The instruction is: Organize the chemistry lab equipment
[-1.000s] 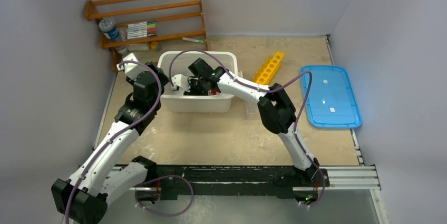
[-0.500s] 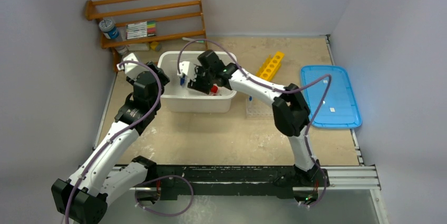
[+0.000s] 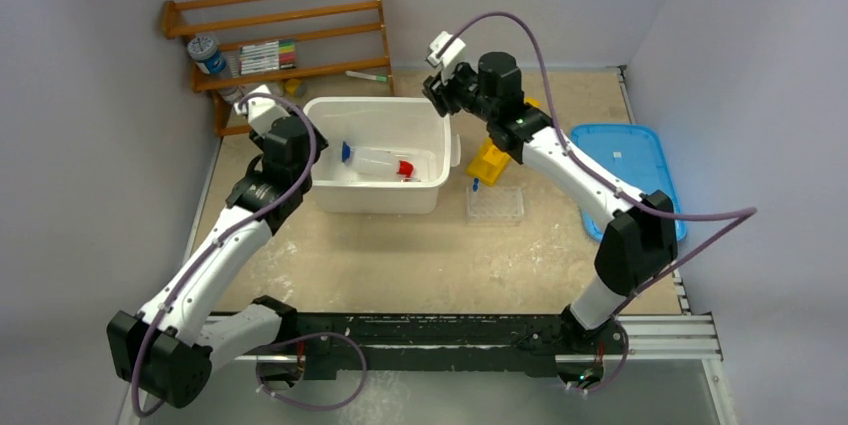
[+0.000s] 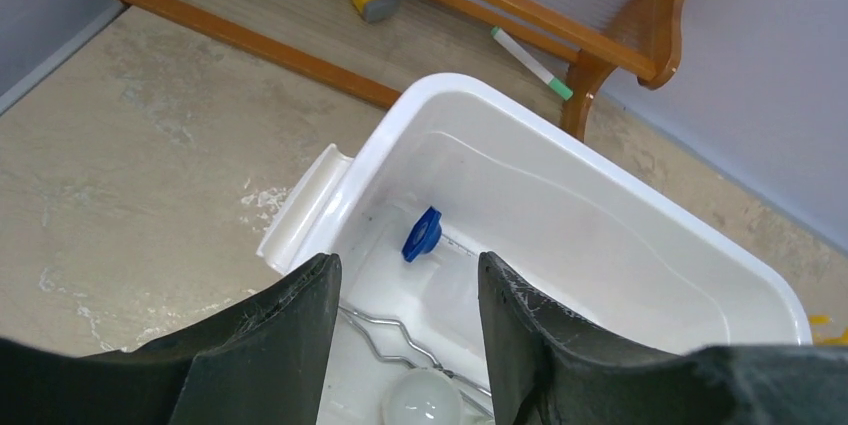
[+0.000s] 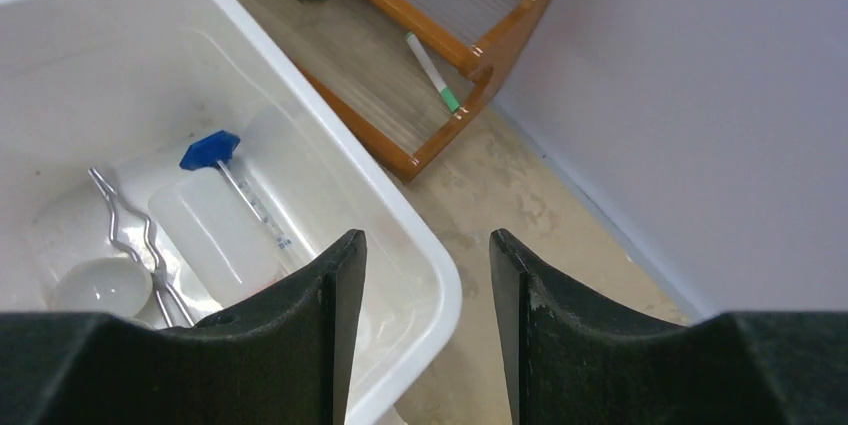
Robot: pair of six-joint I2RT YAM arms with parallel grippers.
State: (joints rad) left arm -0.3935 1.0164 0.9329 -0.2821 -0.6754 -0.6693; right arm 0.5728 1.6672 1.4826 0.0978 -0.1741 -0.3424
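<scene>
A white bin (image 3: 330, 195) holds the translucent squeeze bottle with a red cap (image 3: 385, 163) lying on its side, and the thin blue-ended tube (image 3: 346, 152). In the left wrist view the blue end (image 4: 422, 233), the metal tongs (image 4: 400, 345) and a round clear item (image 4: 425, 400) lie in the bin. My left gripper (image 4: 408, 263) is open and empty over the bin's left end (image 3: 303, 148). My right gripper (image 5: 427, 240) is open and empty, raised over the bin's back right corner (image 3: 440, 95). Its view shows the tube (image 5: 210, 150), bottle (image 5: 215, 235) and tongs (image 5: 135, 235).
A wooden rack (image 3: 280, 35) with coloured markers (image 3: 268, 55) stands at the back left, with a green-capped marker (image 3: 365, 76) on its base. A yellow tube rack (image 3: 505, 135), a clear well plate (image 3: 495, 205) and a blue lid (image 3: 625, 180) lie to the right of the bin.
My right gripper has lifted out of the bin and swung to the back right. The bottle and blue-ended tube now lie uncovered in the bin. My left arm shifted slightly.
</scene>
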